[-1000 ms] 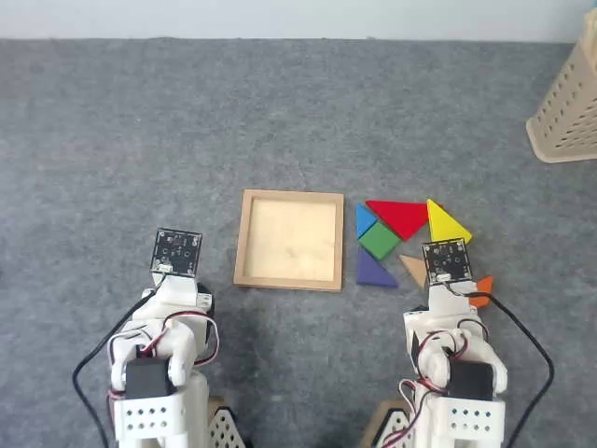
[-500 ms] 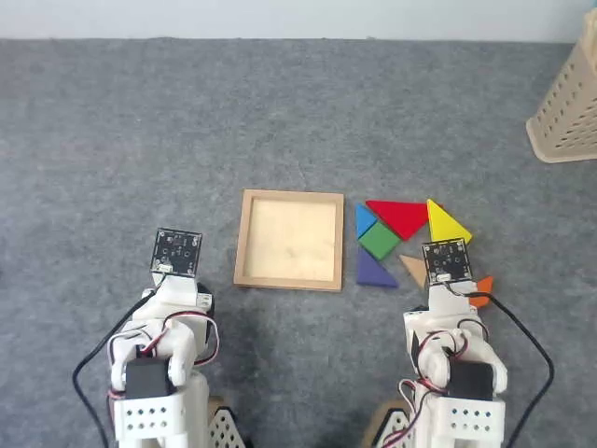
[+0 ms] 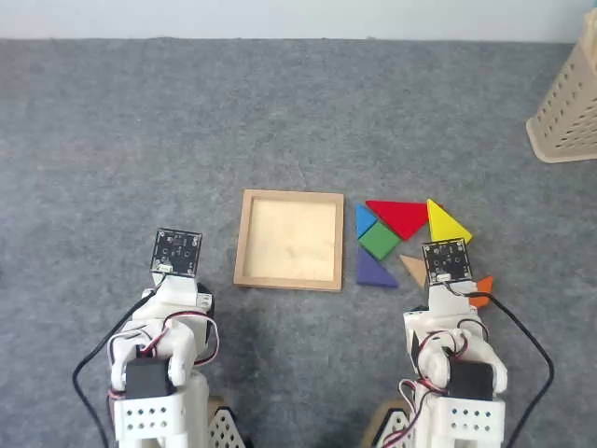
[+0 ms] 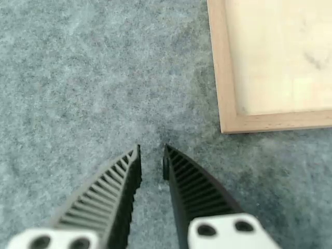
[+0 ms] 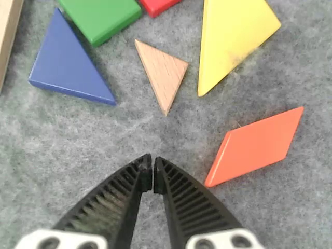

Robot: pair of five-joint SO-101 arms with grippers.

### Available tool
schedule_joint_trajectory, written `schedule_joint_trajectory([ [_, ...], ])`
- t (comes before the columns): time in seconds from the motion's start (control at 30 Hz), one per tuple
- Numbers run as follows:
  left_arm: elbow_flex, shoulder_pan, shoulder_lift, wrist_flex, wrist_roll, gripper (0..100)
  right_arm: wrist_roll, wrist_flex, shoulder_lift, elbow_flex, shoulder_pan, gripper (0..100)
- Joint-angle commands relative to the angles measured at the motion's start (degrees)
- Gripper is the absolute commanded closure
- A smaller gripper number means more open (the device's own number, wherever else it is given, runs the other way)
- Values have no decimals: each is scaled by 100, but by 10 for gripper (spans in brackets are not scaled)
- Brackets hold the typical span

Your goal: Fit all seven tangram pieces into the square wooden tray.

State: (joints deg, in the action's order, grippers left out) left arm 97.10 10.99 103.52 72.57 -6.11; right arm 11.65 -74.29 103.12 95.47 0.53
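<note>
The square wooden tray (image 3: 289,240) lies empty on the grey carpet, and its corner rim (image 4: 224,88) is just ahead of my left gripper (image 4: 152,151), which hovers over bare carpet with a narrow gap between its fingers. To the tray's right lie the light blue triangle (image 3: 365,220), red triangle (image 3: 398,217), yellow triangle (image 3: 446,224), green square (image 3: 380,241), dark blue triangle (image 3: 373,271), wooden triangle (image 3: 413,269) and orange parallelogram (image 3: 481,290). My right gripper (image 5: 153,165) is shut and holds nothing, just short of the wooden triangle (image 5: 163,72), beside the orange parallelogram (image 5: 254,145).
A beige slotted basket (image 3: 567,103) stands at the far right edge. Both arm bases sit at the near edge, the left arm (image 3: 173,308) beside the tray's near-left corner and the right arm (image 3: 450,317) below the pieces. Open carpet stretches beyond the tray.
</note>
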Motion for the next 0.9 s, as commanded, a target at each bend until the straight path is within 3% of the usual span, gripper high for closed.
schedule_joint_trajectory([
  [0.0, -57, -9, 123, 0, 44, 929, -26, -66, 75, 97, 57, 992],
  [0.37, -57, -9, 123, 0, 44, 929, -26, -48, 92, 97, 48, 992],
  [0.53, -57, -9, 123, 0, 44, 929, -9, 1095, 92, 79, 242, 992],
  [0.73, -57, -9, 123, 0, 44, 929, 1424, 2237, 66, -431, 1007, 992],
  [0.87, -57, -9, 123, 0, 44, 929, 1565, 2202, 31, -1160, 1376, 992],
])
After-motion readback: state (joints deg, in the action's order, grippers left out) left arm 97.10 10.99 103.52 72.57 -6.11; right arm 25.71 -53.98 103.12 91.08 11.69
